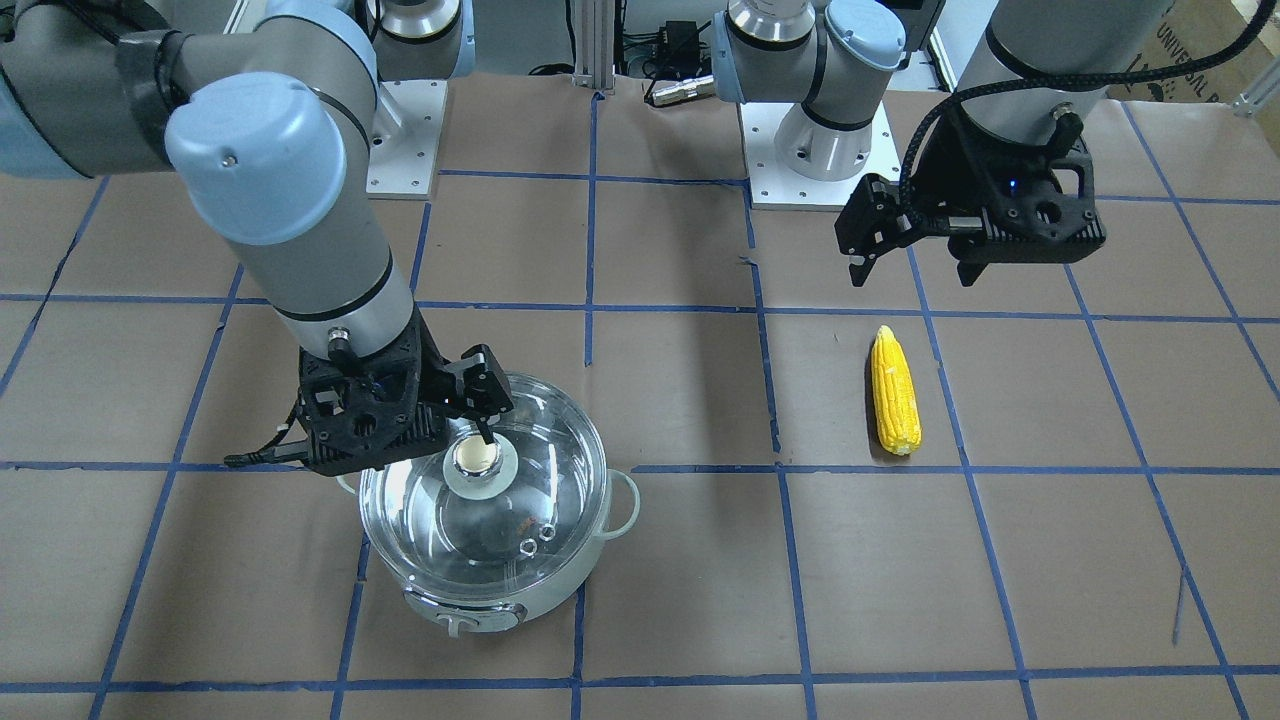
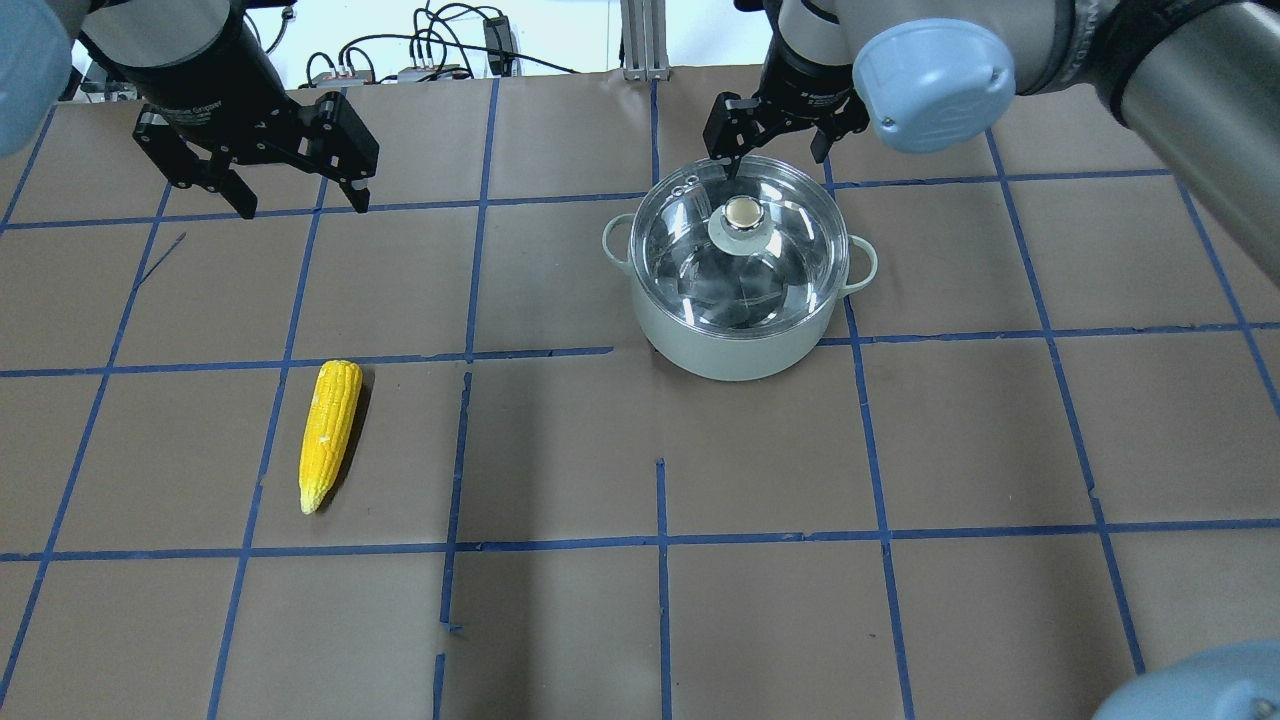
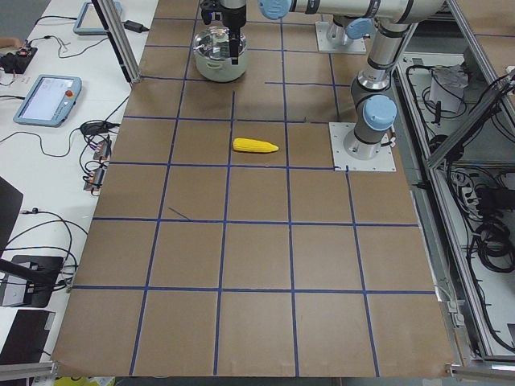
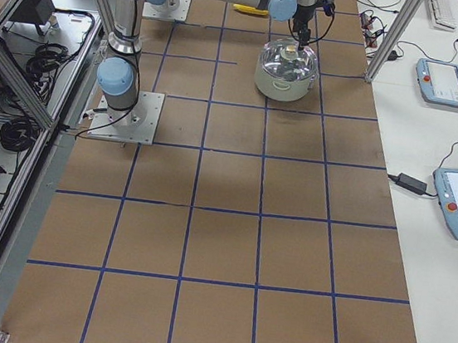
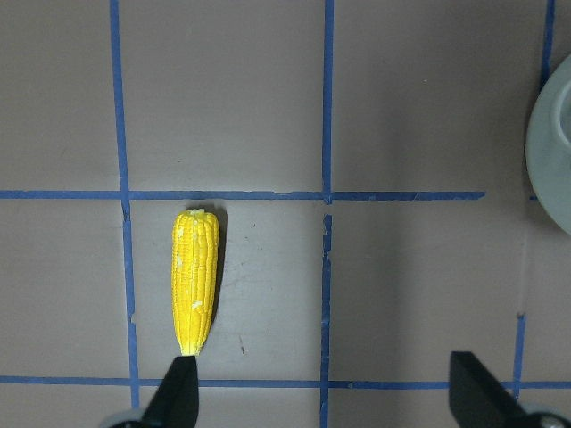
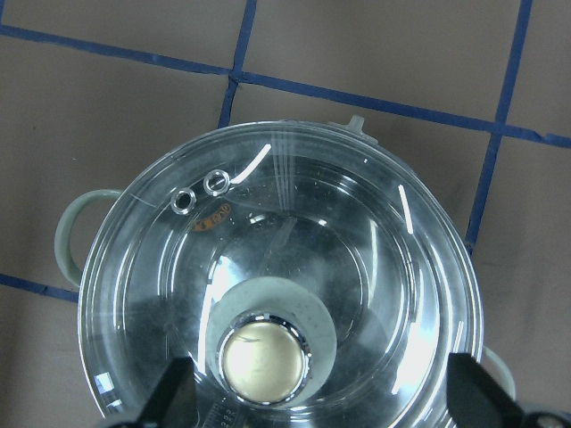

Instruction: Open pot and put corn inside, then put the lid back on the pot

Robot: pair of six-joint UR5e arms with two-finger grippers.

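The pale mint pot (image 2: 740,352) stands on the table with the clear glass lid (image 2: 750,285) on it; the shiny knob (image 2: 741,212) is at the lid's centre. My right gripper (image 2: 778,150) is open and hovers just above the lid. In the right wrist view the knob (image 6: 263,357) lies between the spread fingers, nearer one of them, over the lid (image 6: 357,223). The yellow corn (image 2: 328,432) lies flat on the table. My left gripper (image 2: 300,200) is open and empty, above the table near the corn's thin tip (image 5: 195,283).
The table is covered in brown paper with a grid of blue tape (image 2: 660,540). The arm base plates (image 1: 815,160) sit at the robot's side. Tablets and cables (image 4: 445,81) lie on the white benches beside the table.
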